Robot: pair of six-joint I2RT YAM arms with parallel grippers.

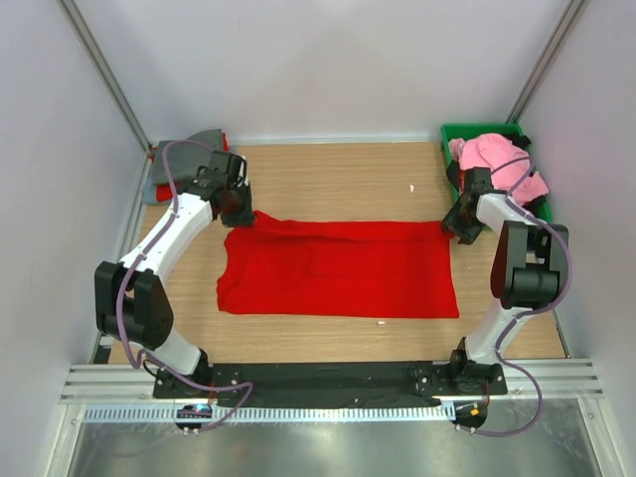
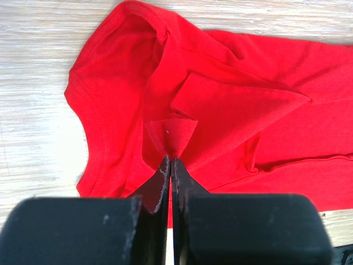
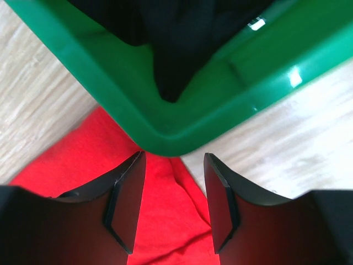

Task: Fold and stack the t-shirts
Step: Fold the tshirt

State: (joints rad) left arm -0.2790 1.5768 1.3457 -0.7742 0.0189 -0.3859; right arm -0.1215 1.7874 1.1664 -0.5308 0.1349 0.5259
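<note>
Large red t-shirt (image 1: 338, 268) lies spread flat mid-table. Left gripper (image 2: 170, 165) is clenched on a pinch of cloth at the shirt's far-left corner. Right gripper (image 3: 174, 157) is released, over the shirt's far-right corner, beside the green bin (image 3: 99, 72).

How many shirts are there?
6: big red shirt spread mid-table; grey shirt, small red shirt and blue-grey shirt piled far left; pink shirt and dark shirt in the bin. More may be hidden.

Top view: right gripper (image 1: 457, 227) hides red t-shirt's (image 1: 338, 268) far corner from me; in right wrist view, dark cloth (image 3: 182, 33) in green bin (image 3: 110, 94) runs off-frame.
</note>
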